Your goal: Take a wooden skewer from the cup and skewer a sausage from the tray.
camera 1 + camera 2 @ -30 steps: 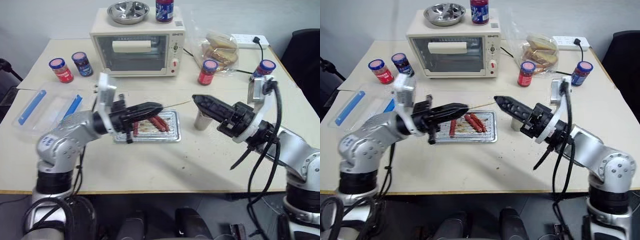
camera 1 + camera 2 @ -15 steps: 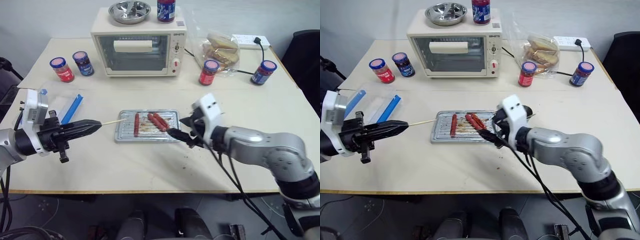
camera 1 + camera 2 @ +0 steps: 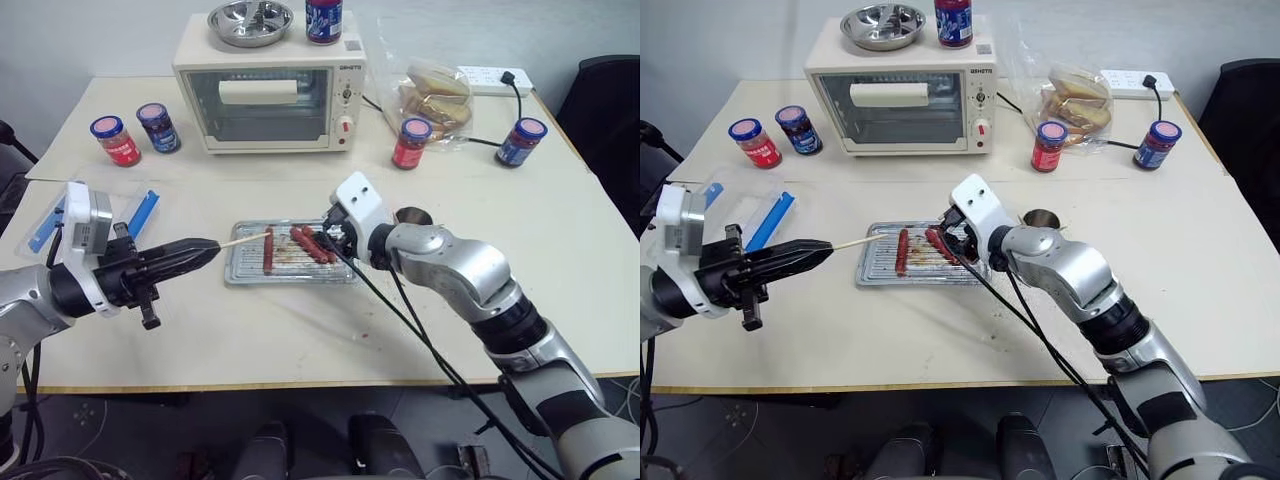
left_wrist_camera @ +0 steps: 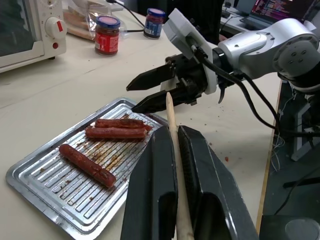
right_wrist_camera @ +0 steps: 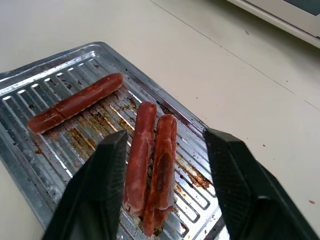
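Observation:
My left gripper is shut on the wooden skewer, held level left of the tray; the skewer tip reaches over the tray's left edge, close to the single sausage. My right gripper hangs open low over the tray's right end. In the right wrist view its fingers straddle two side-by-side sausages without touching them. The left wrist view shows the skewer between my shut fingers, pointing at the right gripper. The steel cup stands behind my right arm, partly hidden.
A toaster oven with a steel bowl on top stands at the back. Jars and a bag of bread flank it. A clear box with blue clips lies at the left.
The left gripper drew the skewer back from above the tray to its left. The right arm swung from right of the cup down over the tray's right end, its wrist rolling.

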